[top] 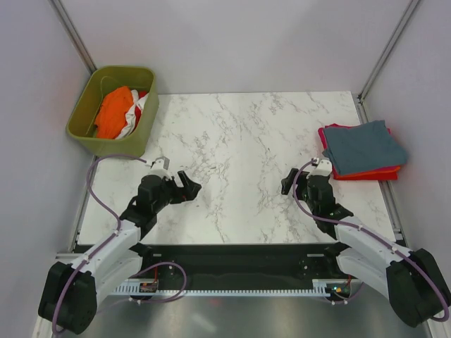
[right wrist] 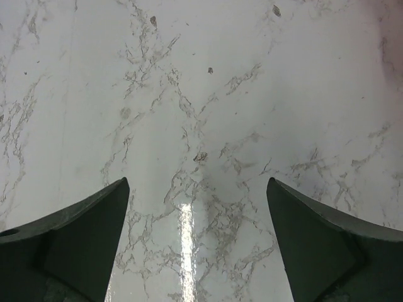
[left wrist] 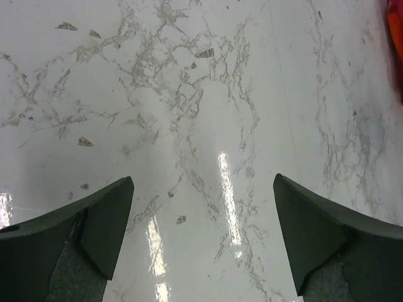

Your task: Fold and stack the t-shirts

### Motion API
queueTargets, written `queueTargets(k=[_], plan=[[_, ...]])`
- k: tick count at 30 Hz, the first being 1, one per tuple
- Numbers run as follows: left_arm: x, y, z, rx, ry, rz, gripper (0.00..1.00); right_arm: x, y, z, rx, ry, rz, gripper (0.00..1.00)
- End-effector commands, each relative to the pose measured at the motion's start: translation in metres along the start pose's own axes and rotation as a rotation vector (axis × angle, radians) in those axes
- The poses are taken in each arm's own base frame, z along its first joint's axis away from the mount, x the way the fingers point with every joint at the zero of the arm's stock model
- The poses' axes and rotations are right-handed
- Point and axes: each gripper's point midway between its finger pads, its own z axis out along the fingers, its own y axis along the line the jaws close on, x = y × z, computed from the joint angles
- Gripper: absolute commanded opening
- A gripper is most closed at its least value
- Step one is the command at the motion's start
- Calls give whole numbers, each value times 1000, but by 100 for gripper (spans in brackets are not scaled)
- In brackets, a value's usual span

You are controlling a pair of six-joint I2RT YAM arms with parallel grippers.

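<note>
The counter (top: pixel 254 155) is bare marble between the two arms, so I judge that you stand between two shirts: one part of the work is finished and the next shirt is not yet taken. At the far left corner stands the olive-green bin (top: pixel 106 146), and the unfolded t-shirts lie inside it, the orange t-shirt (top: pixel 113 113) on top with some white and red cloth (top: pixel 135 111) bunched beside it. At the far right edge lies the folded stack (top: pixel 363 148), with a slate blue-grey shirt on top and red and magenta edges showing under it. The next move, I think, calls for the left arm to reach over the bin wall and lift out only the orange one, then lay it flat in the middle. Take care: the shirts in the bin are tangled together, so a second one may come out with it, and the wall of the bin stands in the way of a low approach. The left pincer (top: pixel 187 186) and the right pincer (top: pixel 287 182) are both spread wide and hold nothing, each low over the marble. The lilac cable (top: pixel 91 184) of the left arm loops just beside the bin.
</note>
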Motion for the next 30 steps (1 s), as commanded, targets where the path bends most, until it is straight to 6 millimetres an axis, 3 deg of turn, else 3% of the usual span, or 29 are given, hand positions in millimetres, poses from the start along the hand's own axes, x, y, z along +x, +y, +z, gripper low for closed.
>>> queueTargets(k=[1, 4, 6, 7, 12, 14, 15, 16, 17, 18, 20, 21, 22, 23, 24, 25, 26, 27, 28, 29, 30], plan=[[-10, -4, 1, 22, -39, 48, 100, -19, 5, 1, 11, -52, 33, 98], [-14, 7, 1, -56, -50, 1, 100, -20, -4, 2, 74, -51, 59, 98], [-13, 25, 2, -169, -37, -25, 100, -18, -6, 3, 92, -33, 64, 98], [-20, 23, 2, -173, -35, -3, 100, -19, -6, 4, 98, -35, 71, 98], [-19, -5, 9, -56, 34, -38, 100, -25, -12, -1, 119, -77, 99, 98], [-29, -4, 13, -116, 46, -112, 99, -25, -17, -4, 136, -95, 110, 98], [-53, -15, 14, -121, 15, -130, 99, -29, -19, -6, 147, -114, 120, 98], [-49, -7, 15, -180, 67, -143, 99, -29, -21, -8, 156, -120, 124, 98], [-63, -5, 15, -204, 56, -148, 99, -27, -23, -9, 166, -115, 126, 98], [-99, -13, 14, -214, -10, -145, 98, -29, -23, -10, 166, -119, 126, 98], [-124, -5, 12, -262, -35, -158, 98, -29, -24, -11, 170, -120, 124, 96], [-155, -15, 8, -242, -89, -158, 98, -29, -25, -11, 174, -123, 124, 95], [-171, -15, 5, -244, -115, -163, 98, -30, -25, -11, 174, -123, 124, 95], [-186, -3, 2, -278, -141, -185, 98, -29, -26, -11, 178, -120, 123, 93], [-215, -8, -5, -267, -198, -187, 98, -29, -26, -11, 176, -119, 126, 93], [-230, -4, -8, -278, -226, -199, 98, -28, -25, -11, 174, -118, 123, 93], [-242, 17, -9, -329, -238, -230, 97, -28, -25, -11, 173, -116, 123, 92], [-269, 18, -15, -333, -287, -241, 97, -28, -25, -11, 174, -116, 124, 92], [-279, 21, -15, -345, -301, -249, 96, -27, -25, -11, 175, -113, 122, 91], [-297, 48, -26, -411, -346, -283, 96, -28, -24, -11, 171, -114, 124, 91], [-311, 58, -20, -437, -350, -297, 95, -28, -25, -11, 172, -115, 124, 91]])
